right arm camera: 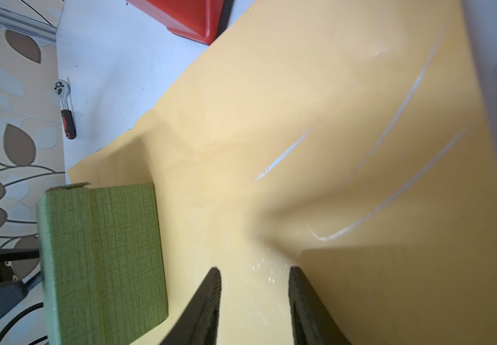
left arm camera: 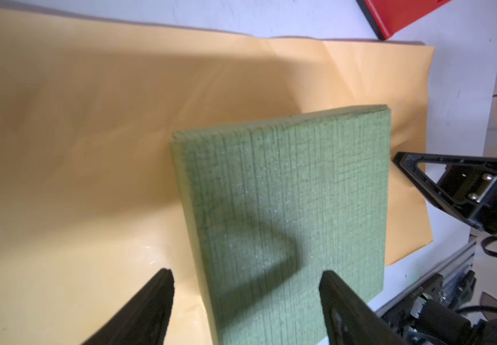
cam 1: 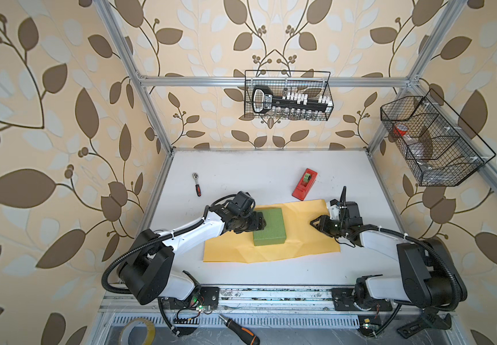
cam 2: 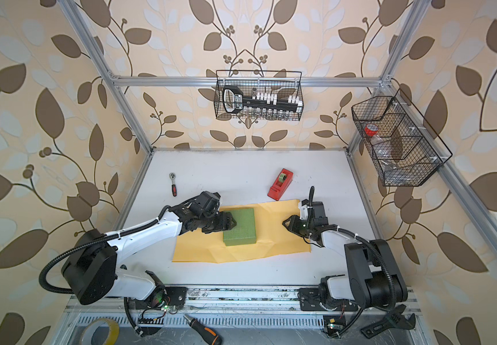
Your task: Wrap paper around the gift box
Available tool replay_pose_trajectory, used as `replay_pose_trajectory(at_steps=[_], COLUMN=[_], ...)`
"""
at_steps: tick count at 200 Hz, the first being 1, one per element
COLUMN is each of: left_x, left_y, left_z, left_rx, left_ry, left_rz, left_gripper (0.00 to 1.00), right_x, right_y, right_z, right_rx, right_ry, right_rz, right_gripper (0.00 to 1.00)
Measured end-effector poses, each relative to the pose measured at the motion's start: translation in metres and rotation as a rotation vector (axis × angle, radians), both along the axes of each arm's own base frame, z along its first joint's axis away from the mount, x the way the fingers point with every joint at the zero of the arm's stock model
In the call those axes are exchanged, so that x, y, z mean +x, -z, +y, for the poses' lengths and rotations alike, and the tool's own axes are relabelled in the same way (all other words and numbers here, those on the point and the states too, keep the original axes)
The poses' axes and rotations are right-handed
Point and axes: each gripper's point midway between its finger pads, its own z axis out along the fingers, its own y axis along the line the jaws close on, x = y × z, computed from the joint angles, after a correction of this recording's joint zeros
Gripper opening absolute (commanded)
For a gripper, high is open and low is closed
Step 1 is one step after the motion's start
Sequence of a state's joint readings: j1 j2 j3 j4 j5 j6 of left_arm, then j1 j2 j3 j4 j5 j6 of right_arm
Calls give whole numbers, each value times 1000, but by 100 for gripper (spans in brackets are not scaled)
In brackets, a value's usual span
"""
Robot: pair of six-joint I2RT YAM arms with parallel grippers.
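1. Gift box [cam 1: 269,227]: lies flat on the paper, just below frame centre in both top views.
2. Paper [cam 1: 301,242]: creased sheet spread yellow face up on the white table [cam 1: 241,167].
3. Left gripper [left arm camera: 244,274]: jaws wide apart, straddling the box's left edge in a top view and clamping nothing.
4. Right gripper [right arm camera: 254,268]: jaws partly apart above the paper, right of the box, empty.
5. Red tape dispenser [cam 1: 304,184]: just above the paper's upper edge.

Robot lab cell: aluminium frame [cam 1: 196,81], wallpaper backdrop [cam 1: 47,119], tool basket [cam 1: 307,85].
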State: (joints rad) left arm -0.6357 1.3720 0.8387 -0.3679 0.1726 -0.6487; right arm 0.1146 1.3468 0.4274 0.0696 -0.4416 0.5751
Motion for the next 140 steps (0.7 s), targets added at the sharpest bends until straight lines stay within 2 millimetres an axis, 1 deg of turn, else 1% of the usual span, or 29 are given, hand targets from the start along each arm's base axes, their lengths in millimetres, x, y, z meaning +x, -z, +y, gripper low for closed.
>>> replay_pose_trajectory(at_steps=[21,38,53,71,88,114,127,140], left_x=[0,-8,-15,-22,-34,-52,-57,-58], left_y=[-16,-25,-28,-26,-17,-6,-3,-2], left_z=[5,0,-4,-1,6,11,10,8], left_rx=[45,87,112,124,128,107,95,88], left_ry=[14,66,109,138,163,206,225,234], left_rz=[-94,-163,-193,-206,-201,-169,-156,-149], left_gripper=[86,89,90,93,95,96,96,98], right_x=[-1,-3,-5,-8,-11,-18,-22,-24], right_y=[-10,-17,-22,-28,-30,-25,-22,-20], right_z=[-1,-5,-12,-21,-28,-37,-39,-41], right_rx=[-5,-34,-72,-120,-160,-207,-224,-240], right_ry=[-1,6,18,42,57,77,84,87], right_rz=[-25,-43,-56,-69,-73,-44,-28,-14], right_gripper=[49,57,61,68,74,80,82,84])
